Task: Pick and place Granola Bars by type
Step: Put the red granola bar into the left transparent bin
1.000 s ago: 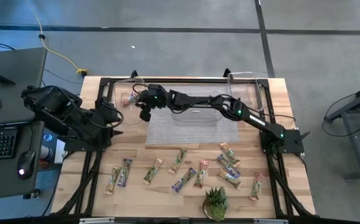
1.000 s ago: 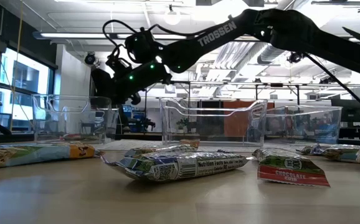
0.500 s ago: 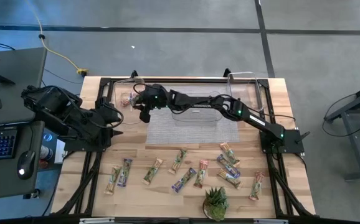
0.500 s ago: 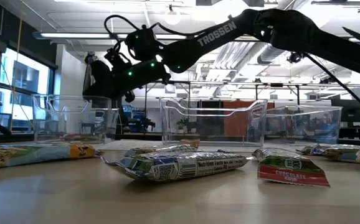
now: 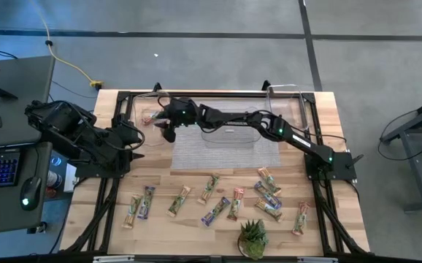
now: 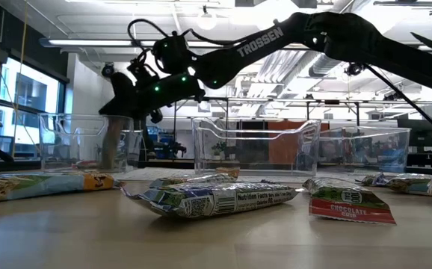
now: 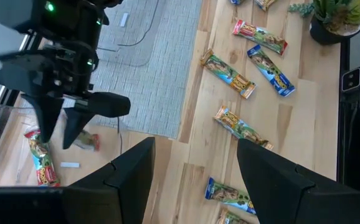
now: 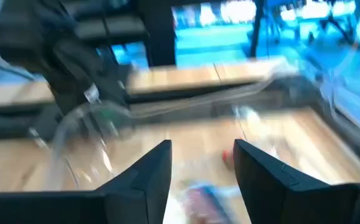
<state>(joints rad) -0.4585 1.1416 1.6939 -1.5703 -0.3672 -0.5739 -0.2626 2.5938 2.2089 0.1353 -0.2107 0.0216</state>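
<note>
While left fingers [image 7: 192,180] gape, right fingers [image 7: 58,127] hang parted over the bin [image 5: 144,109].

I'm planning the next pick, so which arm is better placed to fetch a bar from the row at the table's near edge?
Probably the left. The left gripper waits open at the table's left side, near the leftmost bars. The right gripper is stretched across over the far-left clear bin, open and empty.

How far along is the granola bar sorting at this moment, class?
Done: two bars lie in the left clear bin, a green-and-red bar and another. In hand: the right gripper hangs open over that bin, holding nothing; the left gripper waits at the table's left side. Left: about a dozen bars on the table, such as the purple-blue bar.
</note>
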